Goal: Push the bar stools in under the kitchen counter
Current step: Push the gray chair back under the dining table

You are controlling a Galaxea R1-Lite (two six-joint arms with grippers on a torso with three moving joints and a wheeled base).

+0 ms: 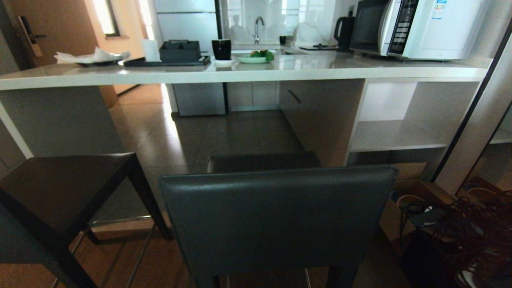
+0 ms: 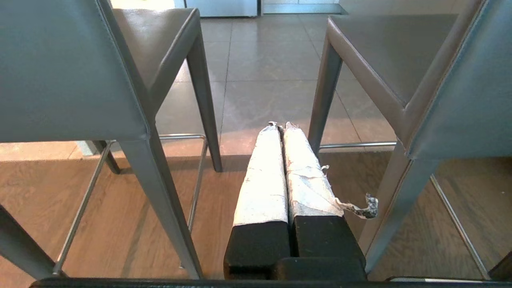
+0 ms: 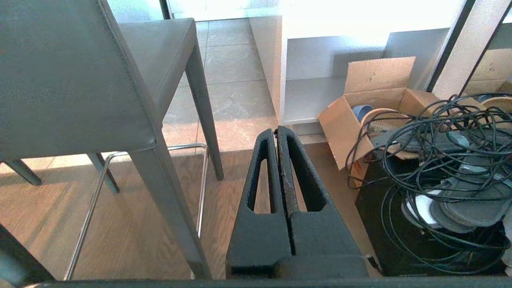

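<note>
The left gripper (image 2: 280,126), pressed together, hangs low between both bar stools (image 2: 72,76); the right gripper (image 3: 276,132), likewise closed, hangs beside one stool's leg.

Ahead of me grey floor tiles (image 1: 240,136) meet wooden flooring (image 2: 120,224); a microwave (image 1: 420,28), sink tap (image 1: 258,28) (backlit) and wooden door (image 1: 52,28).

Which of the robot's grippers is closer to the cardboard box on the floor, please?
Right. The right gripper hangs low just beside the cardboard box, shut and empty. The left gripper sits between the two stools, with no box in its view.
</note>
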